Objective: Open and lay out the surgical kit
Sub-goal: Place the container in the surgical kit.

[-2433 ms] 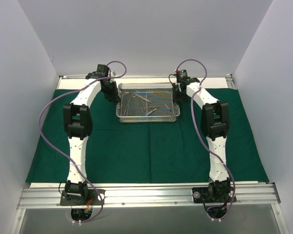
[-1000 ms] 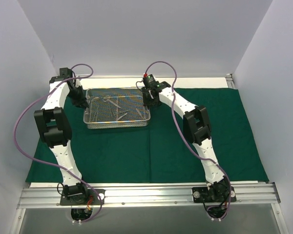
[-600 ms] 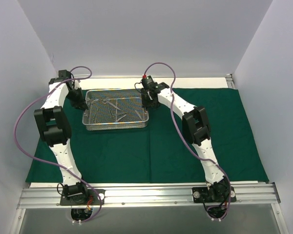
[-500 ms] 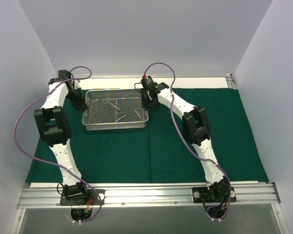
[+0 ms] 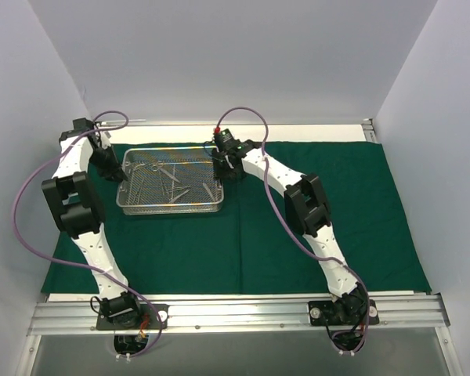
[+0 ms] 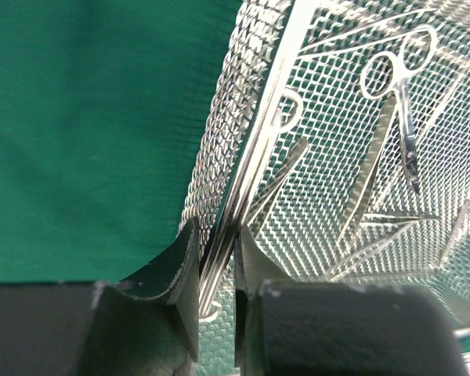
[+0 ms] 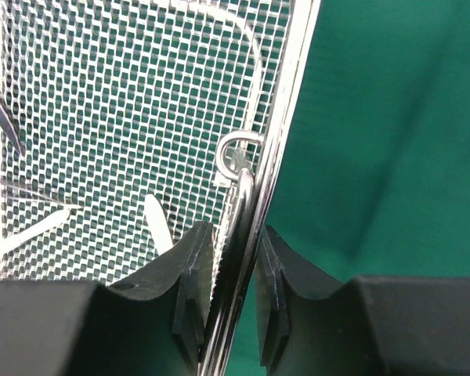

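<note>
L gripper sat at the far-L end of the mesh tray. In the L wrist view its jaws stood narrow, L gripper pinched on the tray's short-side rim: 1 finger outside the wire wall, 1 inside. Green cloth lay flat to its L and below. The basket ran off to its R, with a ring-handled instrument and several slim steel pieces loose on the mesh past the inner finger.

Btw the 2 grippers the instruments lay scattered in the tray, approx 6, none out on the cloth yet.

R gripper was at the tray's opposite short side. In the R wrist view its jaws were also narrow, R gripper straddling the rim, with the tray's wire handle hooked just ahead of the fingertips. The pinch looked snug, but I couldn't tell if the pads pressed fully. Mesh and 1 blunt instrument tip lay to its L, bare cloth to its R.

Judgement: wrap already open and spread, so the step in hand was a 2-arm reposition of the tray, which sat L of the cloth's centre fold. Couldn't tell if the tray was lifted or resting on the cloth.

Next move prob. calls for both arms to keep level and in sync, settle the tray flat, then open the jaws and back out sideways w/o snagging rim or handle. After that, instruments to be picked 1 by 1 onto the bare cloth R of the R gripper.
</note>
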Motion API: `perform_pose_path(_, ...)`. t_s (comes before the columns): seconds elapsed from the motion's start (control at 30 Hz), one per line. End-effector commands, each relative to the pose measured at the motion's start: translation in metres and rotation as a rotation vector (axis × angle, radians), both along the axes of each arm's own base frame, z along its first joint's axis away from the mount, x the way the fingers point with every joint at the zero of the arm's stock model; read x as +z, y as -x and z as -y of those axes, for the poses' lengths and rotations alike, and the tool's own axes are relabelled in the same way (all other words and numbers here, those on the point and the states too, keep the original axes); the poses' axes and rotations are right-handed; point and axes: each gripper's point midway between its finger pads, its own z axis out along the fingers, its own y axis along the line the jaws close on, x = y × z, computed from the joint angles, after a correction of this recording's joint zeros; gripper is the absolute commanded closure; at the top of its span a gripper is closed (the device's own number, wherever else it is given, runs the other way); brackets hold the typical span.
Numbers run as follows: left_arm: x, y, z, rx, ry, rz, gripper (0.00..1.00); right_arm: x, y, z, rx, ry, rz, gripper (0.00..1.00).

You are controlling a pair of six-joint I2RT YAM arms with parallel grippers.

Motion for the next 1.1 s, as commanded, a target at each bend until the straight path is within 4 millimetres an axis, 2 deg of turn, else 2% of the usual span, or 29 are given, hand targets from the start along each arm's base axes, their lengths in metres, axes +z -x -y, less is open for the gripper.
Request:
perform_pose_path(0.0, 0.033, -0.021, -0.045, 0.183, -0.054, 0.147, 0.97, 0.046, 0.034, -0.064, 0.220, -0.222, -0.009, 1.00)
perform_pose_path(0.13, 0.027, -0.019, -0.052, 0.200, -0.038, 0.139, 0.97, 0.042, 0.037, -0.068, 0.230, -0.226, -0.017, 1.00)
perform_pose_path(0.27, 0.025, -0.019, -0.053, 0.201, -0.039, 0.127, 0.89, 0.036, 0.042, -0.070, 0.246, -0.223, -0.033, 1.00)
perform_pose_path(0.37, 0.025, -0.017, -0.056, 0.213, -0.056, 0.119, 0.70, 0.031, 0.047, -0.071, 0.261, -0.218, -0.042, 0.99)
perform_pose_path(0.43, 0.031, -0.015, -0.056, 0.212, -0.063, 0.118, 0.54, 0.035, 0.045, -0.067, 0.251, -0.204, -0.033, 0.75)
perform_pose_path(0.47, 0.032, -0.014, -0.059, 0.220, -0.090, 0.113, 0.49, 0.036, 0.044, -0.066, 0.249, -0.198, -0.028, 0.66)
perform_pose_path(0.5, 0.039, -0.014, -0.059, 0.220, -0.100, 0.125, 0.46, 0.041, 0.042, -0.062, 0.242, -0.187, -0.014, 0.52)
perform_pose_path(0.57, 0.050, -0.013, -0.058, 0.221, -0.112, 0.137, 0.41, 0.047, 0.036, -0.053, 0.227, -0.159, 0.012, 0.42)
perform_pose_path(0.6, 0.061, -0.013, -0.057, 0.222, -0.134, 0.160, 0.41, 0.057, 0.030, -0.043, 0.216, -0.118, 0.053, 0.30)
perform_pose_path(0.67, 0.075, -0.012, -0.055, 0.224, -0.164, 0.178, 0.37, 0.069, 0.016, -0.023, 0.174, -0.077, 0.097, 0.17)
perform_pose_path(0.7, 0.088, -0.010, -0.054, 0.226, -0.209, 0.195, 0.37, 0.085, 0.010, -0.013, 0.149, -0.072, 0.127, 0.01)
perform_pose_path(0.77, 0.102, -0.006, -0.051, 0.233, -0.238, 0.203, 0.36, 0.100, -0.004, 0.009, 0.098, -0.037, 0.173, 0.00)
perform_pose_path(0.8, 0.117, -0.004, -0.055, 0.248, -0.274, 0.228, 0.35, 0.116, -0.006, 0.019, 0.082, -0.027, 0.201, 0.00)
perform_pose_path(0.87, 0.130, -0.001, -0.052, 0.252, -0.307, 0.244, 0.34, 0.124, -0.012, 0.039, 0.036, 0.025, 0.241, 0.00)
perform_pose_path(0.9, 0.140, -0.001, -0.049, 0.247, -0.311, 0.268, 0.33, 0.139, -0.016, 0.051, 0.008, 0.021, 0.271, 0.00)
perform_pose_path(0.97, 0.145, -0.006, -0.027, 0.195, -0.271, 0.291, 0.33, 0.137, -0.012, 0.062, 0.002, -0.006, 0.239, 0.00)
perform_pose_path(1.0, 0.144, -0.007, -0.018, 0.175, -0.255, 0.292, 0.33, 0.144, -0.016, 0.079, -0.020, -0.038, 0.223, 0.00)
perform_pose_path(1.03, 0.141, -0.010, 0.007, 0.119, -0.208, 0.293, 0.34, 0.143, -0.014, 0.085, -0.019, -0.060, 0.194, 0.00)
perform_pose_path(1.07, 0.137, -0.012, 0.020, 0.091, -0.189, 0.285, 0.36, 0.142, -0.010, 0.090, -0.010, -0.086, 0.160, 0.00)
